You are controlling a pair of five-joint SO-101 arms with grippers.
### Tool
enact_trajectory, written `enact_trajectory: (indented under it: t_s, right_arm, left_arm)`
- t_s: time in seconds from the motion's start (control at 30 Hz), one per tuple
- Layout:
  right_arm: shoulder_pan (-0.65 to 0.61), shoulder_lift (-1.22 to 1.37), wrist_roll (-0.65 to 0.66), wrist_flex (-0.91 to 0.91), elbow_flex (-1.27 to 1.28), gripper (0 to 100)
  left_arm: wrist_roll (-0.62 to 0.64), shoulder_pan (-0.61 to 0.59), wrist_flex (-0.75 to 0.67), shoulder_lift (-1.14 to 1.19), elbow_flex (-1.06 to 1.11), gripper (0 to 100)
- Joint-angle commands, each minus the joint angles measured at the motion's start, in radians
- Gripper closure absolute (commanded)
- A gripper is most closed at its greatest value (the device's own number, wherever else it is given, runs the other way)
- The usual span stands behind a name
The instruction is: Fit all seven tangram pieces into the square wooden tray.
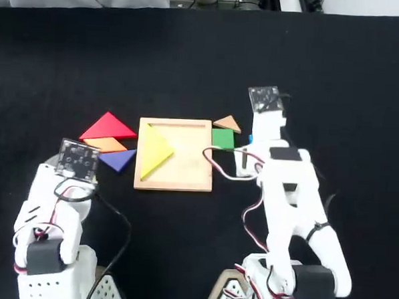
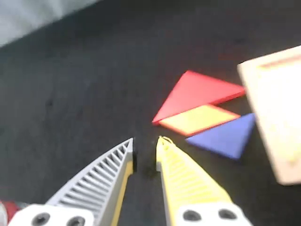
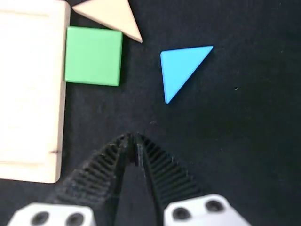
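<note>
High view: seven pieces (image 1: 108, 126) (one tray (image 1: 184, 179))

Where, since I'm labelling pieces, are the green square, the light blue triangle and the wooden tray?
green square (image 3: 93, 56), right wrist view, middle of its face.
light blue triangle (image 3: 181, 68), right wrist view, middle of its face.
wooden tray (image 1: 174, 186), high view, rim along its near edge.

Left pincer (image 2: 146, 141) slightly ajar, right pincer (image 3: 131, 137) closed.
</note>
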Motion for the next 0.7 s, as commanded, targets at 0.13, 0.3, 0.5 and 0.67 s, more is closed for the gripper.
enact_trajectory:
  t_s: [0.13,0.3,0.5,0.67]
  right_arm:
    - [0.02,-0.036,0.005,-0.172,0.076,98.7]
    - [0.021,-0.036,0.005,-0.203,0.093,98.7]
    - [0.021,-0.036,0.008,-0.207,0.094,98.7]
    - [0.021,-0.036,0.009,-0.207,0.094,98.7]
  left_arm:
    - [-0.012,0.153,0.087,0.466,-0.433,91]
    - [-0.092,0.147,0.1,0.962,-0.762,91]
    - [-0.038,0.148,0.083,1.432,-1.0,91]
    - [0.213,0.154,-0.037,1.653,-1.026,91]
